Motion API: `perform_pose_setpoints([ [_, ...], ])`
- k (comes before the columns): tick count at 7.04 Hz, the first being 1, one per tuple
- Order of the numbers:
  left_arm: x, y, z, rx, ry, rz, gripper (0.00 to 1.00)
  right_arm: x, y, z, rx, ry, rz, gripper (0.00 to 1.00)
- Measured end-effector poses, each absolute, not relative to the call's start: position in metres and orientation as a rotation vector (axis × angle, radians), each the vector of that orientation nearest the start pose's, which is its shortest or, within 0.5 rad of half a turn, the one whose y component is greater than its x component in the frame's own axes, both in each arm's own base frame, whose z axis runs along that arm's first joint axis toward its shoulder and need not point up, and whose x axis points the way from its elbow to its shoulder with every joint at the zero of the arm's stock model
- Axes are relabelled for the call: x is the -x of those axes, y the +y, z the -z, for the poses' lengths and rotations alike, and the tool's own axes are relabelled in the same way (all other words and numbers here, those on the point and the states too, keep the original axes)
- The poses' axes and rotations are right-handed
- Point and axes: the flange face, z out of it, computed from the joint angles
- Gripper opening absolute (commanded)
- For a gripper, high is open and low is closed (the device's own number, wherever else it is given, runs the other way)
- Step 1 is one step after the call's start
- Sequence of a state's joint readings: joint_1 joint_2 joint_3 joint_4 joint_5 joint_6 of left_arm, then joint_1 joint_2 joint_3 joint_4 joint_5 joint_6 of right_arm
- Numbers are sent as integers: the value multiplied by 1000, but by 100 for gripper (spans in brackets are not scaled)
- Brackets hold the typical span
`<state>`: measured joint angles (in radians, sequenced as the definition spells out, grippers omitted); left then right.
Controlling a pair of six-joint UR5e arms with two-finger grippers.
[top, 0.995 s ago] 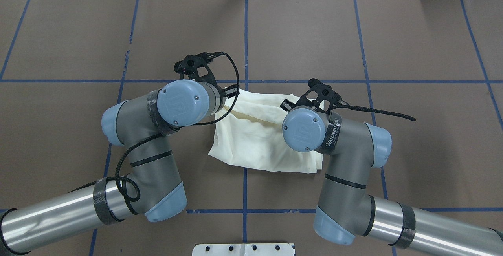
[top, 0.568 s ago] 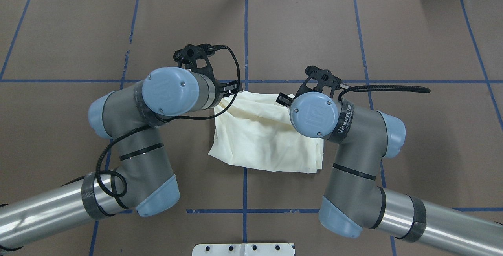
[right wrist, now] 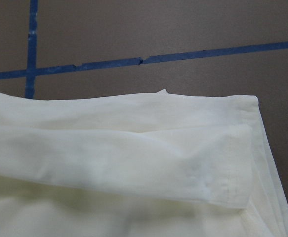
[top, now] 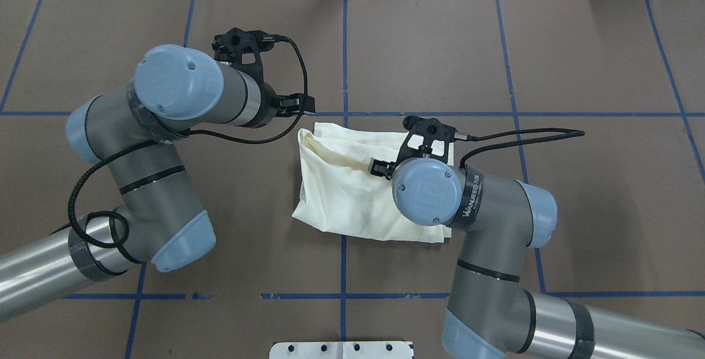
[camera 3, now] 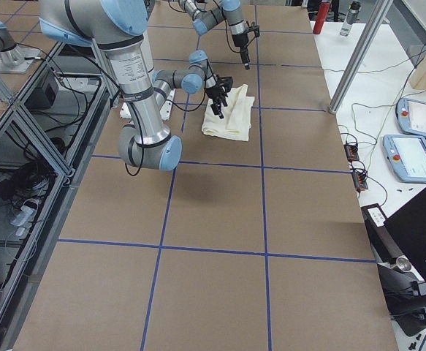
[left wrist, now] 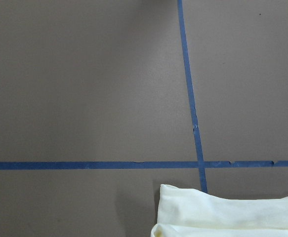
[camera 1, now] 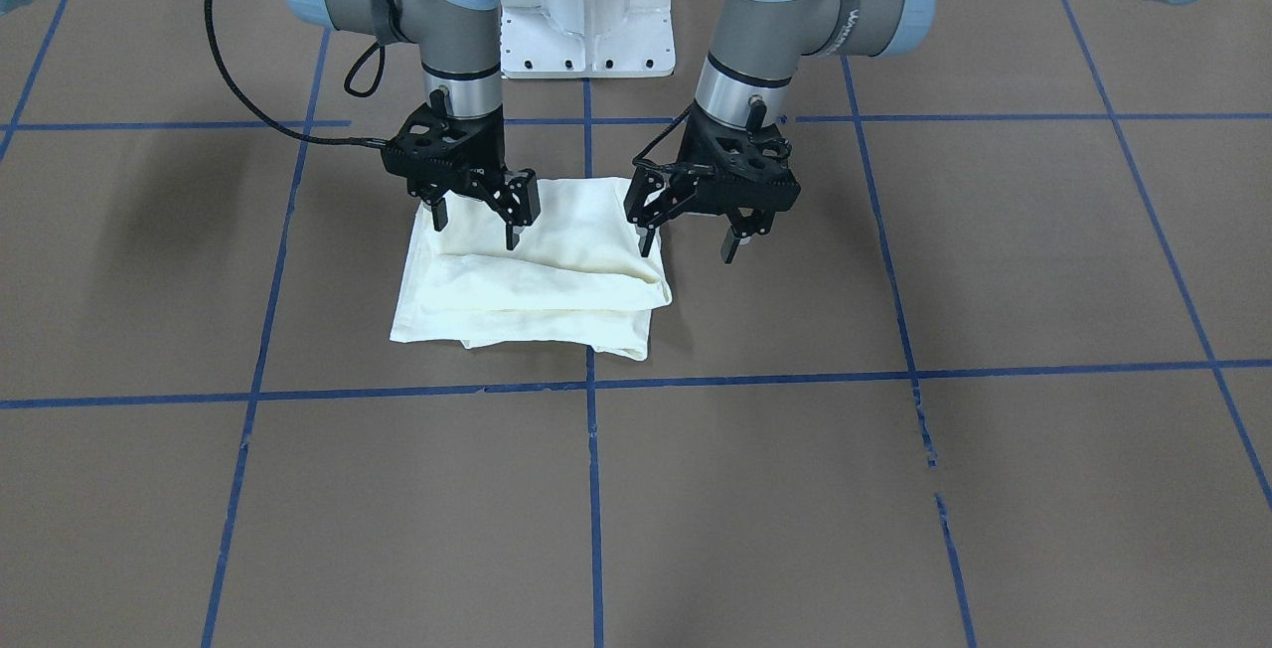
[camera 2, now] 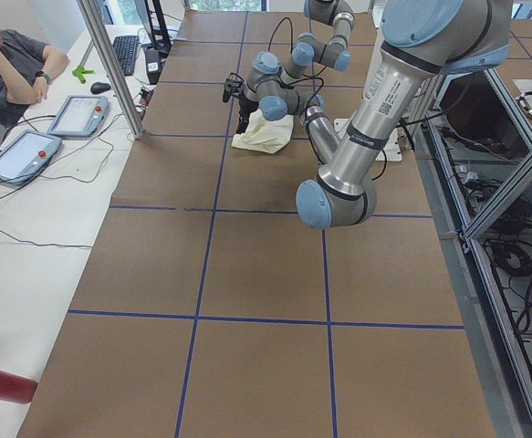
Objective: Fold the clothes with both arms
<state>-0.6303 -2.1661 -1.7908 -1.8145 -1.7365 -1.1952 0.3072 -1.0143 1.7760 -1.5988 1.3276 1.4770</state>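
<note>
While empty, left pincer (camera 1: 688, 250) beside shirt (camera 1: 537, 280)

Bright, even overhead light; soft shadows, sharp focus throughout.

Overhead, front views opposed; right wrist cam close over shirt (top: 341, 194).

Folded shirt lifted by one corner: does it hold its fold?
Probably not. The shirt shows soft creases and loose stacked layers, so it would likely droop and unfold. Pushed across the brown table cover, it may bunch rather than slide.
</note>
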Motion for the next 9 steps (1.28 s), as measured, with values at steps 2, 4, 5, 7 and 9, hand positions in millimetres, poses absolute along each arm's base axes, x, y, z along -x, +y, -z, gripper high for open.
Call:
perform_pose_setpoints([
  [2,-447,-472,-190,-378,1000,143,100,591,-353,-265,-420,-610,-222,100],
  [4,-444,-471,-190,-379,1004,144,100,590,-374,-277,-443,-563,-218,100],
  [5,-443,-470,-189,-380,1006,144,100,582,-394,-284,-454,-538,-228,100],
  [7,-442,-470,-189,-382,1008,143,100,557,-460,-288,-478,-489,-266,100],
  [9,-441,-467,-188,-382,1011,142,100,533,-558,-304,-469,-486,-307,100],
])
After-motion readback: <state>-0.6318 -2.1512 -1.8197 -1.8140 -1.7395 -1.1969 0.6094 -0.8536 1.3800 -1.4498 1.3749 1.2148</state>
